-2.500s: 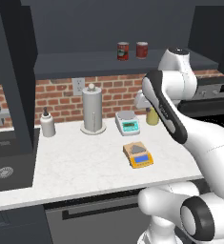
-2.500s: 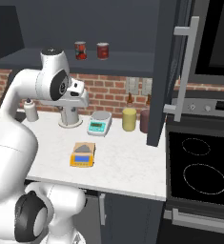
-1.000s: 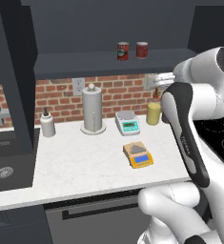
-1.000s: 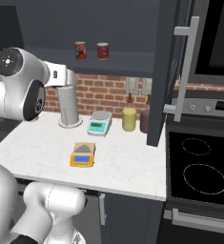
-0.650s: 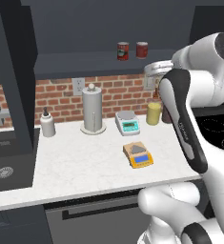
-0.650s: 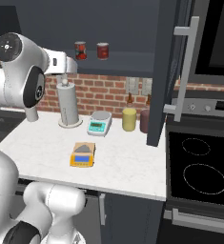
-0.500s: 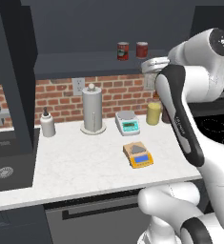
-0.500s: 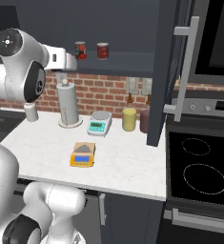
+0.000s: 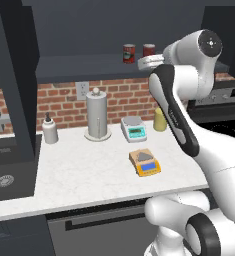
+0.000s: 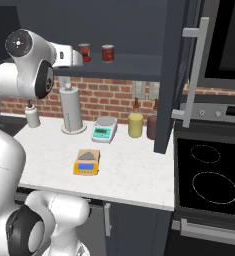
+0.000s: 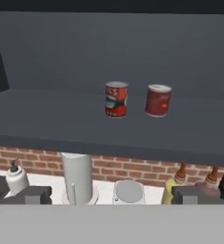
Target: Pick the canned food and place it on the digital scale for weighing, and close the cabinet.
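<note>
A: While the end effector (image 11: 113,195) hangs level with the shelf, its jaws spread wide and holding nothing, where is our tin?

B: The small cylindrical tin of canned food with the dark red, black-and-pale label (image 11: 116,99) stands on the open shelf of the dark charcoal-blue wall cabinet (image 10: 171,75). It is ahead of the hand and well above the flat yellow-orange digital scale (image 9: 146,163) on the pale worktop (image 9: 89,170).

A: How does it sit?

B: Upright, I'd say. Its long axis is vertical, the silvery rim is on top and the label faces the hand.

A: So how should it go in?

B: Straight and level, one finger to each side of the tin at mid-height. The plainer red can (image 11: 158,100) stands just beside it on the right with a small gap, so I'd keep that finger from nudging it, and close only once the tin is deep between the fingers
</note>
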